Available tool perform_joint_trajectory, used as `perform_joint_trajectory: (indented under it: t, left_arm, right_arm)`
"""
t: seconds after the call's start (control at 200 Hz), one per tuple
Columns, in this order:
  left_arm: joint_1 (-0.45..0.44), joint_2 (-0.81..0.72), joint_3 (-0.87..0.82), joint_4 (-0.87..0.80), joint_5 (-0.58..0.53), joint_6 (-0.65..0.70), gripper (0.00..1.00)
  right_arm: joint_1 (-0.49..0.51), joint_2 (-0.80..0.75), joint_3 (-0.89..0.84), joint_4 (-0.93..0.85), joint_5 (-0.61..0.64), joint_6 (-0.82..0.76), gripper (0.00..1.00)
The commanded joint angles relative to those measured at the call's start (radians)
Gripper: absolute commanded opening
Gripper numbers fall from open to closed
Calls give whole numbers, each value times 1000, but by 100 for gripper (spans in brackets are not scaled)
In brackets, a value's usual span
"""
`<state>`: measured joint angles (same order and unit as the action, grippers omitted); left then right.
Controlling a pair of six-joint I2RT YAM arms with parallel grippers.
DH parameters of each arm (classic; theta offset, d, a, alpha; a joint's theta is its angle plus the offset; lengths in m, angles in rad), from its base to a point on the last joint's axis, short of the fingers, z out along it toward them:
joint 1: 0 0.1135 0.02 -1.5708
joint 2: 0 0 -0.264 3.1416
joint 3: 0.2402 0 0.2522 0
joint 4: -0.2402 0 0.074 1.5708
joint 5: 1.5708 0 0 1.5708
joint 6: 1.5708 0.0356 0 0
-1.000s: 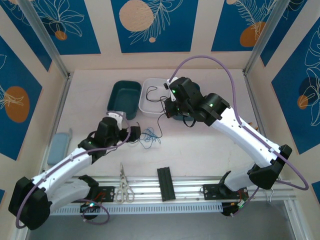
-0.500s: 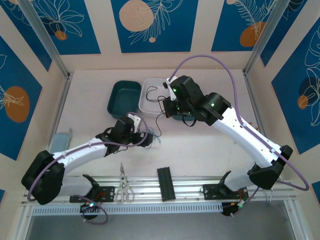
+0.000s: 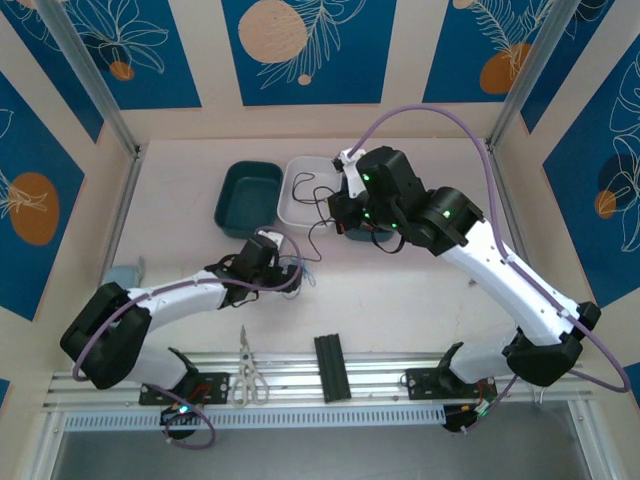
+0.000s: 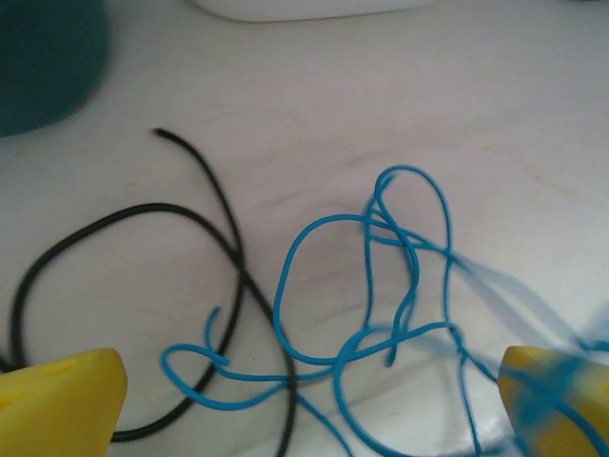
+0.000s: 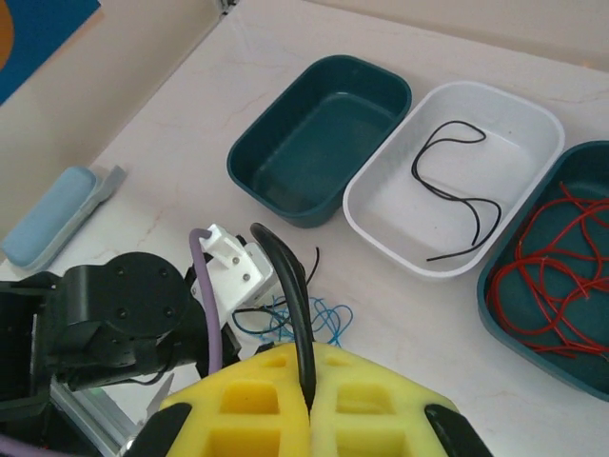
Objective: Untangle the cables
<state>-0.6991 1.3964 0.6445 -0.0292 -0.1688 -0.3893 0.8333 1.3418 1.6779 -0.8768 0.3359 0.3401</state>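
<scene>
At six o'clock of white tray (image 3: 290, 215), left gripper (image 4: 309, 400) has arrived spread over blue cable (image 4: 409, 257); right gripper (image 5: 309, 405) clamps black cable (image 5: 288, 305), so separation looks possible.

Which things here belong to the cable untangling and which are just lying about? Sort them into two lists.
Job: tangled thin blue cable; thin black cable crossing it; second black cable in the white plastic tray; red cables in the dark teal tray; empty dark teal tray.
Lying about: metal scissors; black ribbed block; pale blue pad.
</scene>
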Motion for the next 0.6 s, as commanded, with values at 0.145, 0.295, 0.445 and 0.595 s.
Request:
perform_joint_trajectory:
  t: [0.145, 0.295, 0.445, 0.595]
  left_arm:
    - [4, -25, -12, -21, -147, -74, 100]
    - [5, -49, -24, -32, -150, -70, 100]
    - [13, -72, -43, -33, -149, -81, 100]
    - [18, -97, -45, -52, -131, -82, 100]
  right_arm:
    - [-14, -108, 40, -59, 75, -23, 0]
    - [-32, -147, 40, -80, 109, -21, 0]
    - [-56, -157, 69, -104, 114, -25, 0]
    - [-82, -154, 80, -95, 114, -32, 0]
